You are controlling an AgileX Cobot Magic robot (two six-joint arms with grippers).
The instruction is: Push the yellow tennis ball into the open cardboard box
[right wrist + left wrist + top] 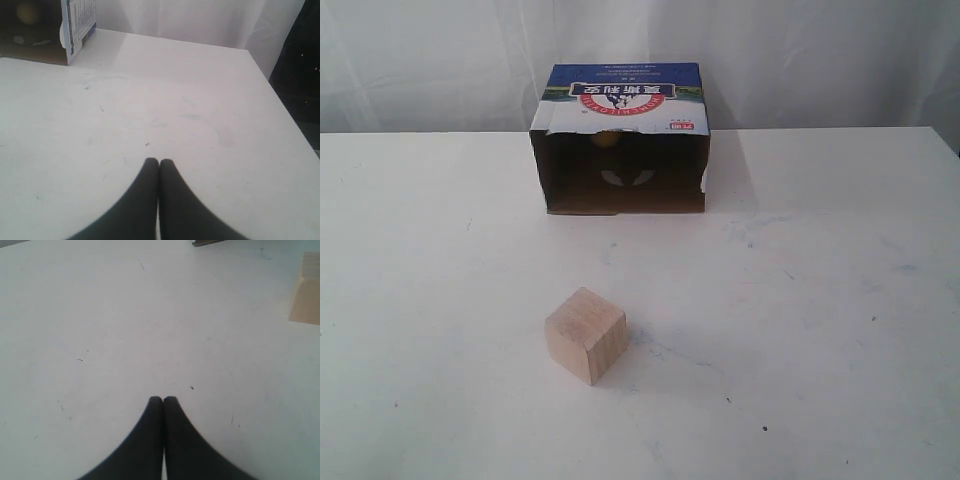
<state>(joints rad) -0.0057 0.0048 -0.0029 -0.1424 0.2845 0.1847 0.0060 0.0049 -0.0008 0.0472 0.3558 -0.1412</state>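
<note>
The yellow tennis ball [27, 12] sits inside the open cardboard box [625, 140], far back in its dark interior, where it shows only dimly through the opening. The box lies at the far side of the white tabletop [820, 300] with its blue, white and red printed panel on top. A pale wooden cube [585, 335] stands on the tabletop well in front of the box, apart from it. The left claw [162, 399] is closed with its two dark fingers pressed together, holding nothing, over bare tabletop with the cube off to one side. The right claw [159, 161] is likewise closed and empty, its tips touching; the box and the ball in it lie well apart from it, beyond a stretch of bare, faintly scuffed tabletop
</note>
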